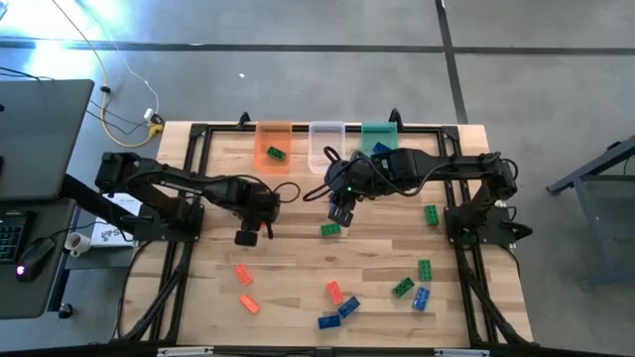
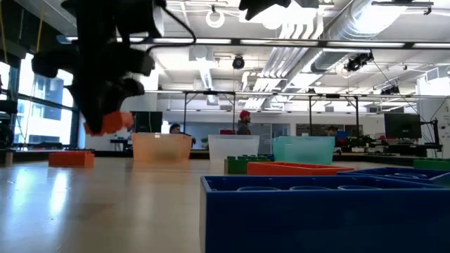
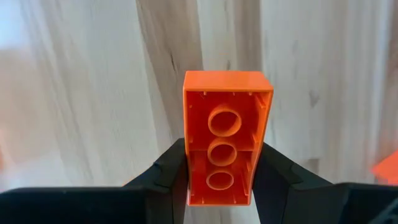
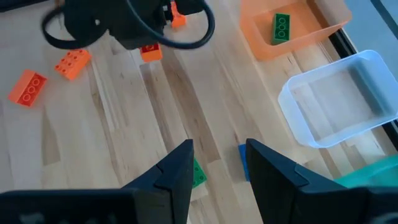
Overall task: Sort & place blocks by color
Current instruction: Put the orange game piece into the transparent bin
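The clear plastic tub point(image 1: 325, 128) sits at the far edge of the wooden table point(image 1: 298, 273). The see-through orange tub point(image 1: 274, 127) stands just left of it, with a small green studded brick point(image 1: 276, 153) inside. The see-through green tub point(image 1: 379, 127) stands just right of it. Another green brick point(image 1: 330, 229) lies in front of it.

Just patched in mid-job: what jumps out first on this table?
The left gripper holds an orange brick clamped between its fingers, lifted above the wood left of centre. At the far edge stand three tubs; the orange tub holds one green brick. The right gripper hangs open near the clear tub.
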{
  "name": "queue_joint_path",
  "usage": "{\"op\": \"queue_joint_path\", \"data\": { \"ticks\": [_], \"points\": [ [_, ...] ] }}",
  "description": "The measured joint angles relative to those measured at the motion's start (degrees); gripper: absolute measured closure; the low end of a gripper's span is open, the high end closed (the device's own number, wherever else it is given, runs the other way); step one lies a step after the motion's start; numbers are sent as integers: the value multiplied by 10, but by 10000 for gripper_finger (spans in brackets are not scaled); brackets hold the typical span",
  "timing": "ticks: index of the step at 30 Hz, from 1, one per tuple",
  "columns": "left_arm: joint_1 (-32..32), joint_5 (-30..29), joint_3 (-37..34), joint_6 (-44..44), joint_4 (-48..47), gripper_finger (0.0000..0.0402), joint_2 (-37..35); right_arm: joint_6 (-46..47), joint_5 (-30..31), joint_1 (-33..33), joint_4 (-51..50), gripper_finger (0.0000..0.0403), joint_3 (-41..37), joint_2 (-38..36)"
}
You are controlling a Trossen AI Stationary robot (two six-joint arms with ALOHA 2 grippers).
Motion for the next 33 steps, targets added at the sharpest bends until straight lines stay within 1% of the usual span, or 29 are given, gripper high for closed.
{"op": "queue_joint_path", "data": {
  "ticks": [2, 9, 13, 17, 20, 23, 25, 28, 31, 33],
  "points": [
    [0, 0, 12, 11, 9, 294, -10, -11, 0, 0, 2, 267, 0, 0],
    [0, 3, 37, 36, 84, 294, -49, -56, 0, 0, 20, 267, 0, 0],
    [0, 4, 44, 40, 155, 294, -68, -102, 0, 0, 39, 267, 0, 0],
    [-3, 7, 44, 55, 233, 294, -80, -159, -21, 0, 44, 267, 0, 0],
    [-9, 11, 44, 74, 284, 294, -85, -184, -29, 0, 45, 267, 0, 0],
    [-17, 11, 44, 91, 328, 294, -85, -194, -24, 0, 46, 267, 0, 0],
    [-21, 11, 44, 106, 355, 294, -85, -198, -6, 2, 47, 267, 0, 0],
    [-21, 11, 44, 122, 379, 294, -85, -214, 18, 5, 47, 267, 0, 0],
    [-18, 11, 44, 127, 380, 294, -85, -217, 16, 8, 48, 259, 0, 0],
    [-15, 10, 44, 127, 374, 294, -86, -215, 14, 9, 48, 245, 0, 0]
  ]
}}
